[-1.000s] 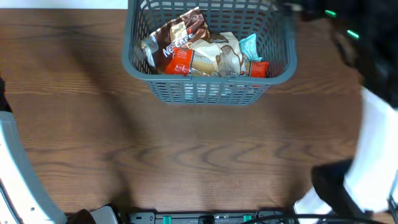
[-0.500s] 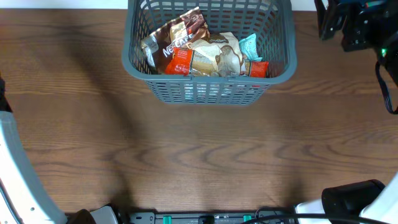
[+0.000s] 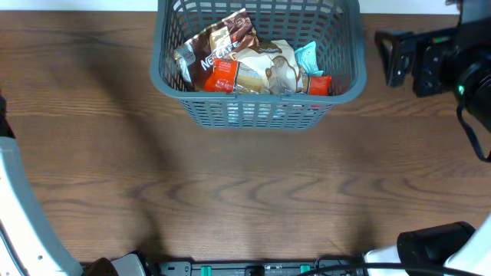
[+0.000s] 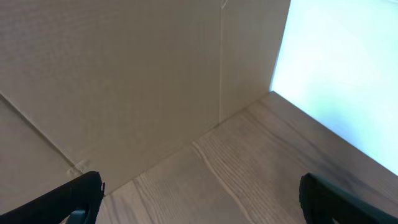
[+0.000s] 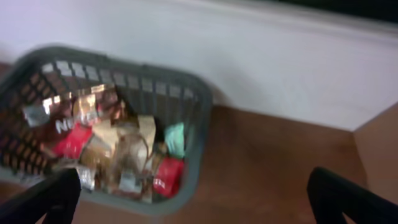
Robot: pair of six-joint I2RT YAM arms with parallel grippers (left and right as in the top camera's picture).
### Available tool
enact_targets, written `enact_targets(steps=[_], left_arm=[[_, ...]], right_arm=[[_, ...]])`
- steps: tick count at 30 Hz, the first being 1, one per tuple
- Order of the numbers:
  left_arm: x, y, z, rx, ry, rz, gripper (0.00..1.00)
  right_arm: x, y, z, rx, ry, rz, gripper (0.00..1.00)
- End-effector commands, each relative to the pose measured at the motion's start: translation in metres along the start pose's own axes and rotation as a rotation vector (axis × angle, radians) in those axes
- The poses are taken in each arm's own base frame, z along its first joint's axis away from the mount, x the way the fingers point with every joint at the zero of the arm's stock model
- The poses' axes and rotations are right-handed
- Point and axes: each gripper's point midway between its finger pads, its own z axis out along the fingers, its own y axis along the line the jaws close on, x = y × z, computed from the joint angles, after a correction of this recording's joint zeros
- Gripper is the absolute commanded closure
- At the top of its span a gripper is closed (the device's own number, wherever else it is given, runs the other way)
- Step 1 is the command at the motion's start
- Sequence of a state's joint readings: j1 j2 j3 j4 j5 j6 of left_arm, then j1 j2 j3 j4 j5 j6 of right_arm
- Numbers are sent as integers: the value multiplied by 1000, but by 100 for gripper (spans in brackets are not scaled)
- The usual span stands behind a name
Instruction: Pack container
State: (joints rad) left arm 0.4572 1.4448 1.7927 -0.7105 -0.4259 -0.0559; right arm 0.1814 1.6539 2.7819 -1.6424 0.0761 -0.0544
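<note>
The container (image 3: 253, 113) is a blue-grey lattice basket at the table's far middle. It holds several food packets: a brown Nescafe packet (image 3: 224, 40), red packets and a teal one (image 3: 307, 55). My right gripper (image 3: 390, 58) hovers open and empty just right of the basket, level with its right wall. In the right wrist view the basket (image 5: 198, 140) and its packets lie ahead and to the left of the open right gripper (image 5: 196, 200); the view is blurred. My left gripper (image 4: 199, 200) is open and empty, and is outside the overhead view.
The left wrist view faces a cardboard wall (image 4: 124, 81) and pale wood tabletop (image 4: 249, 168). A white wall (image 5: 267, 62) runs behind the basket. Brown wood table (image 3: 245, 184) stretches in front of the basket. A white arm base (image 3: 19, 215) stands at the left edge.
My right arm swung right from over the basket's far right corner, then down and left beside the basket. The basket and packets have not moved.
</note>
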Motion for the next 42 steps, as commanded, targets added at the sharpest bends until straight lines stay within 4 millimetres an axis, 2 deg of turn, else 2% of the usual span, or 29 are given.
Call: enact_targets(steps=[1, 6, 9, 13, 21, 24, 29, 32, 35, 38, 42], left_arm=[[0, 4, 1, -17, 0, -10, 1], [0, 4, 1, -17, 0, -10, 1], [0, 4, 1, -17, 0, -10, 1], [0, 4, 1, -17, 0, -10, 1], [0, 4, 1, -17, 0, -10, 1], [0, 4, 1, -17, 0, -10, 1], [0, 4, 1, -17, 0, -10, 1], [0, 4, 1, -17, 0, -10, 1], [0, 4, 1, -17, 0, -10, 1], [0, 4, 1, -17, 0, -10, 1], [0, 4, 1, -17, 0, -10, 1]], right_arm=[[13, -4, -5, 11, 45, 15, 1], [14, -4, -5, 11, 47, 15, 1], [12, -4, -14, 11, 25, 16, 1], [8, -6, -46, 14, -52, 21, 1], [-8, -13, -136, 50, -338, -85, 1], [0, -15, -167, 75, -425, -147, 1], [28, -15, -192, 106, -489, -224, 1], [48, -14, -191, 116, -496, -254, 1], [66, -12, -179, 119, -509, -252, 1], [79, -6, -158, 102, -522, -256, 1], [94, 0, -117, 94, -527, -259, 1]])
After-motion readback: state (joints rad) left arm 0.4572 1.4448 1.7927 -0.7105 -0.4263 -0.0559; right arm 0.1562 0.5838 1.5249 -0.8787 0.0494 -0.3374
